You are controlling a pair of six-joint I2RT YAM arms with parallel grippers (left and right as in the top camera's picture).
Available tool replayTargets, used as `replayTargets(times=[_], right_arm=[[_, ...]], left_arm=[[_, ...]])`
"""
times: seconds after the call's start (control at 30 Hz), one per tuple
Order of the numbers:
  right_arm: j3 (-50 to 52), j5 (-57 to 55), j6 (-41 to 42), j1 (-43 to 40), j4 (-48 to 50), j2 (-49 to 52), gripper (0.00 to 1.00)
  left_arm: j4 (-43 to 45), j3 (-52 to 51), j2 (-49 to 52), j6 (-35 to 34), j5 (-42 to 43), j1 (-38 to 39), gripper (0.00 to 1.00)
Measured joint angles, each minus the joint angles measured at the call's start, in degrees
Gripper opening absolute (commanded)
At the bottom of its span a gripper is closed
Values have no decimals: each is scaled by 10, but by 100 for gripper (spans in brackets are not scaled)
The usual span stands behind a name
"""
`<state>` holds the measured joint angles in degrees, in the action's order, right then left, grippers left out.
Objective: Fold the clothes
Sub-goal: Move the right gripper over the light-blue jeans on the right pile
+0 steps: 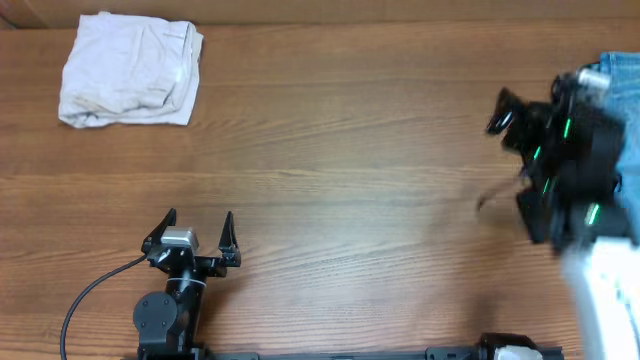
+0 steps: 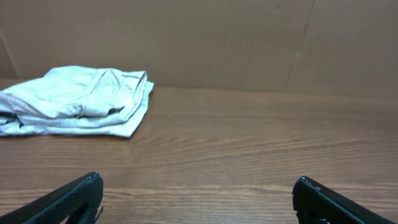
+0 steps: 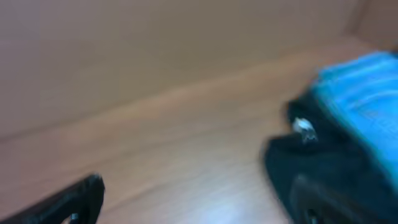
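The jeans (image 1: 622, 110) lie at the right edge of the overhead picture, only partly in view. In my right wrist view they are the light-blue mass at the upper right. Just in front of them is a black garment (image 3: 292, 158) that carries a small white tag (image 3: 303, 127). The off-white garment (image 1: 130, 70) lies folded at the upper left of the surface (image 1: 350, 150), well apart from the others.

I judge the denim to be heavy and rather stiff for cloth, not slippery and not fragile. It will probably sag and drag, so I would take it at the waistband or at a hem, one corner for each hand. The black piece looks soft and light.

My right hand (image 3: 198, 186) is wide open beside this pile. The picture is blurred and one finger melts into the black cloth, so I cannot tell if it touches. It grips nothing that I can see. My left hand (image 1: 199, 217) is at the lower left, also wide open and empty.
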<state>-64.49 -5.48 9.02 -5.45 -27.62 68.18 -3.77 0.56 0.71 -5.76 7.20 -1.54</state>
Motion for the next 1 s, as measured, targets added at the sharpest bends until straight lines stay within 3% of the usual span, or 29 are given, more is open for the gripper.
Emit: replayTargets(times=[0.13,0.27,0.47,0.67,1.0], right_arm=[[-229,-26,-18,-79,-115,187,100],[-330,-38,-25,-136,-168,288,100],[-341,-43,-39,-182,-129,331,100],[-352,-55,-116,-209,-75,363,100],[-352,-140,-201,-215,33,507,100]], left_arm=[[1,0,0,0,0,0,100],[1,0,0,0,0,0,100],[1,0,0,0,0,0,100],[1,0,0,0,0,0,100],[1,0,0,0,0,0,100]])
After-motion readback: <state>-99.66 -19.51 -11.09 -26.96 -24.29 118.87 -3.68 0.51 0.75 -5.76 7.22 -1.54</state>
